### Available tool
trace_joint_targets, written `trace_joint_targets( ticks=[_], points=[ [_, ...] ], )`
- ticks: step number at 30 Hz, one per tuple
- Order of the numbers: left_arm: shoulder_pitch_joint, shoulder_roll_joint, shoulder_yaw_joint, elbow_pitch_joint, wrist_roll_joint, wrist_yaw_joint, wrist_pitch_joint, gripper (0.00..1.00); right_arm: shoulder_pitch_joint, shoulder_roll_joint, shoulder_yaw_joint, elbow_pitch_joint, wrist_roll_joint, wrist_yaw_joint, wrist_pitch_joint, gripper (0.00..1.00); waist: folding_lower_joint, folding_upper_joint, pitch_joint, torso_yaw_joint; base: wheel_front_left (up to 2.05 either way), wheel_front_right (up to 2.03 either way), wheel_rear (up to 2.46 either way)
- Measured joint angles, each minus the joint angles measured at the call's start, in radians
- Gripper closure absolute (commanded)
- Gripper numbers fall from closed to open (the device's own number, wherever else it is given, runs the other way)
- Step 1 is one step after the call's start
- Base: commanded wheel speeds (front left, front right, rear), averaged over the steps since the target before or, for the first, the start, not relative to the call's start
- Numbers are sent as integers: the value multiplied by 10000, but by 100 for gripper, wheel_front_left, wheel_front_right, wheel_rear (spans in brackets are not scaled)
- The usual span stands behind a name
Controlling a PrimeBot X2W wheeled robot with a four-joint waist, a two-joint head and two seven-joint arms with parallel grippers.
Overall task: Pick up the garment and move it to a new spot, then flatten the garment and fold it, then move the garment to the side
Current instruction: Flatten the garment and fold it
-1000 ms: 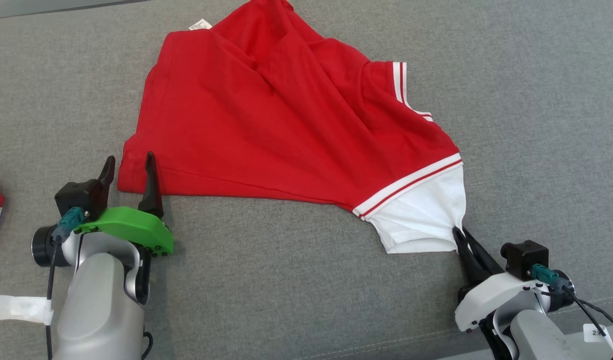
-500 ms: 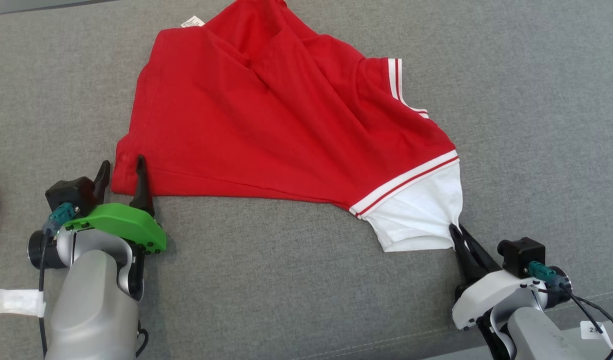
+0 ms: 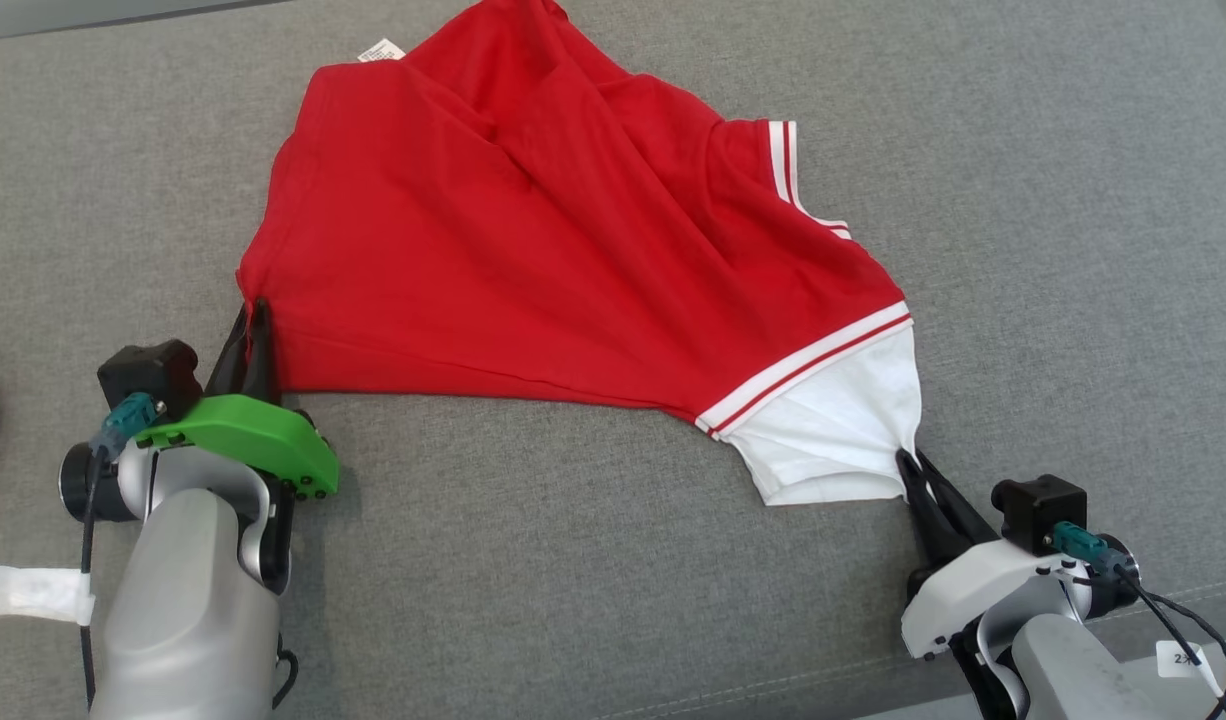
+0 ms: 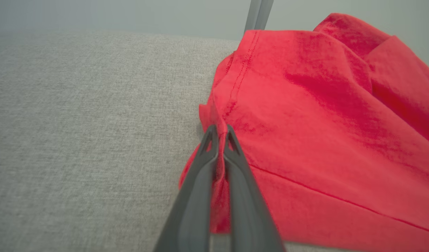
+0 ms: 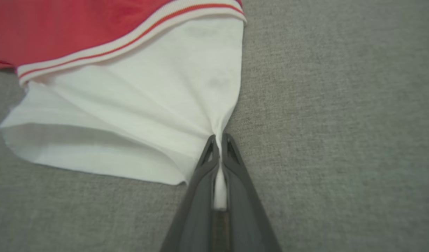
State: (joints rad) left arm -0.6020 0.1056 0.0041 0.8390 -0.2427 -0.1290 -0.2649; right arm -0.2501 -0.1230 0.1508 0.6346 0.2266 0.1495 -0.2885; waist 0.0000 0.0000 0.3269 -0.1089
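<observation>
The left jaws, spread wide at the red hem corner of the garment (image 3: 533,250) 1 second ago, now clench that corner, cloth pinched between them. The right jaws stay clamped on the white panel (image 3: 833,430). The garment lies stretched between both jaws on grey upholstery (image 3: 573,560).
</observation>
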Motion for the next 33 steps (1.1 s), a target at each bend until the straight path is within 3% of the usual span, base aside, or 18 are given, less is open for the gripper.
trace_joint_targets(
  ticks=[9,16,22,26,33],
  points=[
    [1036,-128,-270,-662,-203,-2,2,100,308,-13,-303,29,125,-104,159,100,0,0,-737,138,0,0,0],
    [1712,40,-782,-2472,-696,-6,4,100,358,-38,-589,-1062,497,-178,245,100,0,1,-1680,291,0,0,0],
    [1337,629,-1603,-3152,-1674,-15,211,100,-1089,-782,-428,-2220,708,-178,244,100,0,1,-2527,399,0,0,0],
    [106,1310,-2027,-3620,-2610,-17,1145,100,-2631,-1415,-293,-2489,815,-178,291,100,0,1,-2935,486,0,0,0],
    [-1872,1916,-1971,-4036,-4015,-19,2752,100,-5341,-2301,288,-2696,798,-178,817,100,0,1,-2968,677,0,0,0]
  ],
)
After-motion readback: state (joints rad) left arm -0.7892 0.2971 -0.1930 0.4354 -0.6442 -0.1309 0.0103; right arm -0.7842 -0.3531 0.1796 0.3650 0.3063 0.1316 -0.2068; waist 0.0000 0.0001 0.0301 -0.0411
